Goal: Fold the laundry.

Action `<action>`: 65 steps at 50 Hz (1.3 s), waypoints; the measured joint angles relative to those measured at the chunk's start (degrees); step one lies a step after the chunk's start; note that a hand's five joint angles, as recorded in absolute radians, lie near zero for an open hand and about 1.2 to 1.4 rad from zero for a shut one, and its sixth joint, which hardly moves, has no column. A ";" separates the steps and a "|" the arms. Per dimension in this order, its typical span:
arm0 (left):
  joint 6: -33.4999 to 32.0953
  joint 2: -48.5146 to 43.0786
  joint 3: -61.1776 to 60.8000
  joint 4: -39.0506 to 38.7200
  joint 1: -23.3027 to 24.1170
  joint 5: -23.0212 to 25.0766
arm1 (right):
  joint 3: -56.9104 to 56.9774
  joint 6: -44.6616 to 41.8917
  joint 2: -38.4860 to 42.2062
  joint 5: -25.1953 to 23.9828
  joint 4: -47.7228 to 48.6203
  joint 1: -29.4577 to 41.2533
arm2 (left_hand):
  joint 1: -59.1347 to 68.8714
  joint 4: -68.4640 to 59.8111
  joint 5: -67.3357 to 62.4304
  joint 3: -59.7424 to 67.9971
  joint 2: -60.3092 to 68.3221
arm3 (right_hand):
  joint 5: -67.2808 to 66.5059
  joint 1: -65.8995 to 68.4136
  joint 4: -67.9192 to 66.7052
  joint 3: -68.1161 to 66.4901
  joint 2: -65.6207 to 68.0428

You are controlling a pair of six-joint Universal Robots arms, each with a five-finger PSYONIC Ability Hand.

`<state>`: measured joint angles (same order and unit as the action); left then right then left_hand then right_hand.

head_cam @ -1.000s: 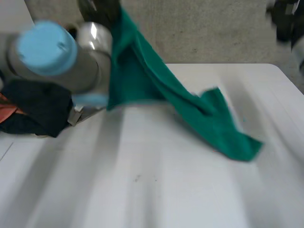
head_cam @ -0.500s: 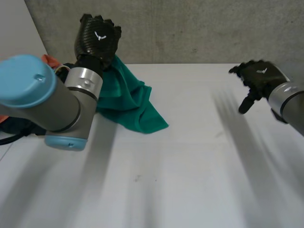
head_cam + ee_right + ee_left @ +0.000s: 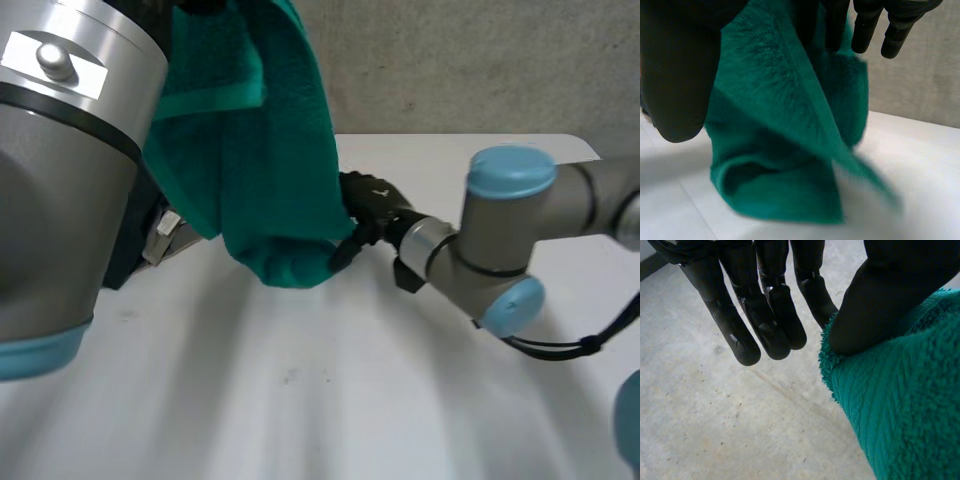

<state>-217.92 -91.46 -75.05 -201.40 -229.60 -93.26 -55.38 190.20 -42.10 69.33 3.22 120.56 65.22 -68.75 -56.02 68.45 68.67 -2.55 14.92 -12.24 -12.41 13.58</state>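
Observation:
A green towel (image 3: 270,150) hangs in the air above the white table (image 3: 330,400), its lower end bunched a little over the surface. In the left wrist view my left hand (image 3: 765,305) has its thumb (image 3: 875,305) pressed on the towel's (image 3: 900,405) edge and carries it. My right hand (image 3: 368,205) reaches in from the right to the towel's lower end. In the right wrist view a fold of the towel (image 3: 785,150) lies between the spread thumb (image 3: 680,75) and the straight fingers (image 3: 867,25) of that hand.
My left arm (image 3: 60,170) looms large at the near left. My right arm (image 3: 510,240) stretches across the table's right half. A dark heap (image 3: 135,240) peeks out behind the left arm. A concrete wall (image 3: 480,60) stands behind the table.
The left arm has lifted the hanging towel higher and brought it nearer. The right hand has swung in from the far right to the towel's lower end.

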 measured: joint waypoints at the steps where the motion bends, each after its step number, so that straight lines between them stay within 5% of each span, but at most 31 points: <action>1: -0.01 0.04 -0.09 -0.03 0.52 -0.06 | 0.54 1.06 0.86 0.24 0.90 0.68 | 0.00 0.00 0.00 0.00 0.00 | -1.94 1.00 -1.96 -1.91 1.67; 4: -0.04 0.00 -0.18 -0.09 1.28 -0.19 | 1.18 2.72 2.09 0.48 2.06 1.50 | 0.00 0.00 0.00 0.00 0.00 | -16.54 15.35 -16.51 -16.48 16.77; 6: -0.05 -0.13 -0.10 -0.20 1.76 -0.38 | 1.40 4.38 3.07 0.61 2.92 2.01 | 0.00 0.00 0.00 0.00 0.00 | -41.42 40.48 -41.79 -41.83 41.90; 9: -0.07 -0.37 0.12 -0.28 1.87 -0.57 | 1.03 5.22 3.06 0.77 3.20 1.96 | 0.00 0.00 0.00 0.00 0.00 | -52.64 49.13 -54.05 -53.88 53.42; 19: -0.21 -1.00 0.35 -0.16 -2.10 -1.18 | -6.47 -3.24 -13.58 0.36 -1.42 -7.11 | 0.00 0.00 0.00 0.00 0.00 | -53.03 49.13 -56.25 -55.56 53.69; 29: -0.11 -2.79 -7.38 5.92 -9.13 -1.25 | -11.98 -40.69 -35.04 -0.26 -25.84 -20.65 | 0.00 0.00 0.00 0.00 0.00 | -53.03 49.13 -56.31 -55.57 53.69; 38: 1.03 -10.52 -14.02 10.05 -8.91 -1.08 | -17.60 -50.19 -38.22 1.04 -32.48 -20.30 | 0.00 0.00 0.00 0.00 0.00 | -53.00 49.13 -56.32 -55.57 53.69; 45: 1.61 -22.15 -10.88 9.65 -7.04 -1.02 | -18.09 -56.17 -29.19 5.71 -31.96 -19.23 | 0.00 0.00 0.00 0.00 0.00 | -53.03 49.13 -56.32 -55.57 53.69; 54: -1.46 -38.14 17.52 7.42 -7.19 -1.26 | -2.04 -60.74 -15.30 13.75 -15.62 -18.06 | 0.00 -0.02 0.00 0.01 0.00 | -53.03 49.13 -56.47 -55.76 53.77; 60: -4.25 -40.60 35.08 -2.07 -7.88 -1.26 | 1.25 -59.32 -17.43 13.66 9.97 -17.57 | 0.00 -0.19 0.00 0.02 0.00 | -53.03 49.13 -56.48 -55.76 53.77; 65: -4.94 -37.60 35.08 -6.99 -7.98 -1.19 | -2.18 -58.40 -20.80 11.34 15.62 -17.43 | 0.00 -0.19 0.00 0.02 0.00 | -53.03 49.13 -56.48 -55.76 53.77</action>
<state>-222.86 -129.06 -39.97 -208.39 -237.57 -94.46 -57.56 131.80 -62.90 80.67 18.83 103.14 65.22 -68.94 -56.02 68.47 68.68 -55.59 64.05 -68.72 -68.17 67.35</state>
